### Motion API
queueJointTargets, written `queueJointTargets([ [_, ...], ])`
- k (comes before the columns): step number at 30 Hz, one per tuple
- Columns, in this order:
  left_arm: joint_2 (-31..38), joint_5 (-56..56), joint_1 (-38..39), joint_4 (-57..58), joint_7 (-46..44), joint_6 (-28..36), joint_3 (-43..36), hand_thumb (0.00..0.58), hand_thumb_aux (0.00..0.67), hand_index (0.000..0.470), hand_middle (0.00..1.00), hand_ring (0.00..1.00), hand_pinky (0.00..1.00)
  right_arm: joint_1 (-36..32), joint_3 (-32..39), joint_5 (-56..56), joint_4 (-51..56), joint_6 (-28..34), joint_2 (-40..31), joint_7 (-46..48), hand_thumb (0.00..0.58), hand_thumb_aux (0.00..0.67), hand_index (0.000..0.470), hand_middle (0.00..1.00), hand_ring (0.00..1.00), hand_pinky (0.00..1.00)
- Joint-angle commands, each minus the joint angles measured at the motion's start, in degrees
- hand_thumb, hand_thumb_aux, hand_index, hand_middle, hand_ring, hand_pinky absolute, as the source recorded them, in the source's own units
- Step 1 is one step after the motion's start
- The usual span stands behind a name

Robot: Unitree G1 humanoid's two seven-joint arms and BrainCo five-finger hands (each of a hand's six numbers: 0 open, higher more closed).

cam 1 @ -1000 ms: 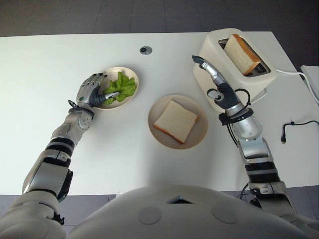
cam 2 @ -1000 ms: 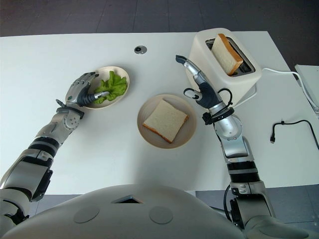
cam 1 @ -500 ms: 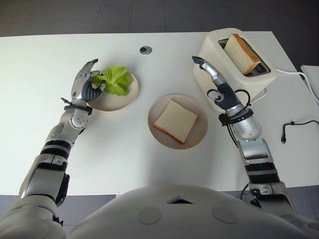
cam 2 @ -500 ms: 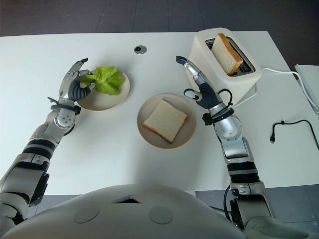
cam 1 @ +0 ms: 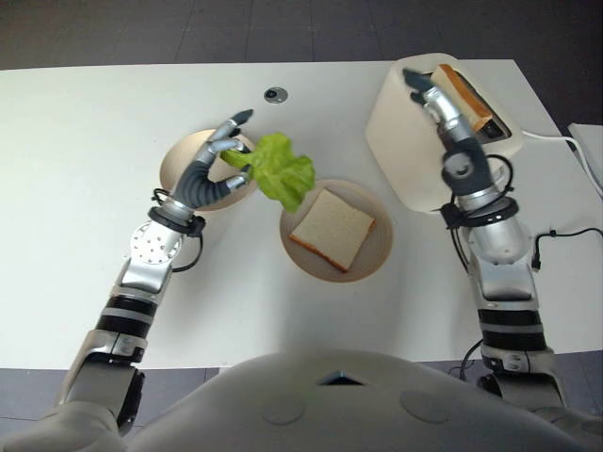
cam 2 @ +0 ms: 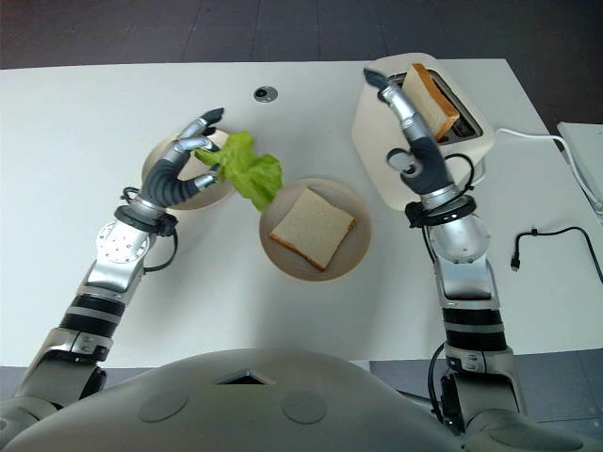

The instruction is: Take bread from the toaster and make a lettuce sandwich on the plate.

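Note:
My left hand is shut on a green lettuce leaf and holds it in the air between the small beige plate and the larger plate. One slice of bread lies flat on the larger plate. The white toaster stands at the back right, and a second slice sticks up out of its slot. Over the toaster's top, my right hand has its fingers stretched out along the left side of that slice, not closed on it.
A round metal grommet is set in the white table near its far edge. The toaster's white cord and a loose black cable lie at the right. The table's near edge runs just in front of me.
My left hand picked the lettuce up off the small plate and carried it right, toward the plate with the bread. My right hand rose from beside the toaster to the slice in its slot.

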Motion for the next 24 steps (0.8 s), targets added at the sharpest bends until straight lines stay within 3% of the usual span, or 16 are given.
queueJointTargets([
  [1,-2.0,6.6,-3.8,3.1,-3.0,2.2,-3.9,0.58,0.67,0.47,0.0,0.0,0.0,-0.9,-4.7,3.1,-3.3,2.3,-2.0,0.4,0.0,0.0,0.0,0.0,0.0,0.0],
  [7,-3.8,24.7,-9.0,10.5,1.8,4.6,-9.3,0.58,0.67,0.47,0.0,0.0,0.0,-3.0,-10.1,1.7,-0.7,3.9,-4.2,-0.3,0.0,0.0,0.0,0.0,0.0,0.0],
  [11,-5.3,33.5,-10.6,12.6,4.7,6.3,-13.6,0.58,0.67,0.47,0.0,0.0,0.0,-6.2,-13.0,-8.0,7.4,6.0,-8.4,-5.0,0.0,0.0,0.0,0.0,0.0,0.0],
  [15,-5.6,36.3,-11.3,12.6,4.2,6.7,-15.9,0.58,0.67,0.47,0.0,0.0,0.0,-7.1,-8.6,-23.6,19.3,9.2,-14.1,-9.7,0.0,0.0,0.0,0.0,0.0,0.0],
  [19,-5.6,36.2,-11.9,11.7,3.9,6.6,-16.3,0.58,0.67,0.47,0.0,0.0,0.0,-6.5,-3.6,-31.7,24.5,9.9,-16.7,-11.5,0.0,0.0,0.0,0.0,0.0,0.0],
  [20,-5.5,35.8,-12.0,11.1,3.9,6.7,-16.0,0.572,0.594,0.417,0.0,0.0,0.0,-6.1,-2.8,-32.8,24.8,9.6,-17.3,-11.5,0.0,0.0,0.0,0.0,0.0,0.0],
  [21,-5.4,35.7,-12.0,10.6,4.0,7.0,-15.6,0.494,0.413,0.289,0.0,0.0,0.0,-5.8,-1.9,-33.7,25.0,9.2,-17.9,-11.5,0.0,0.0,0.0,0.0,0.0,0.0],
  [22,-5.4,35.5,-12.1,10.1,4.4,7.3,-15.1,0.0,0.0,0.0,0.0,0.0,0.0,-5.5,-1.2,-34.4,25.2,8.8,-18.3,-11.4,0.0,0.0,0.0,0.0,0.0,0.0],
  [24,-5.5,34.9,-12.1,9.0,5.0,7.7,-14.2,0.0,0.0,0.0,0.0,0.0,0.0,-5.4,0.2,-35.3,25.5,8.4,-18.6,-11.6,0.0,0.0,0.0,0.0,0.0,0.0],
])
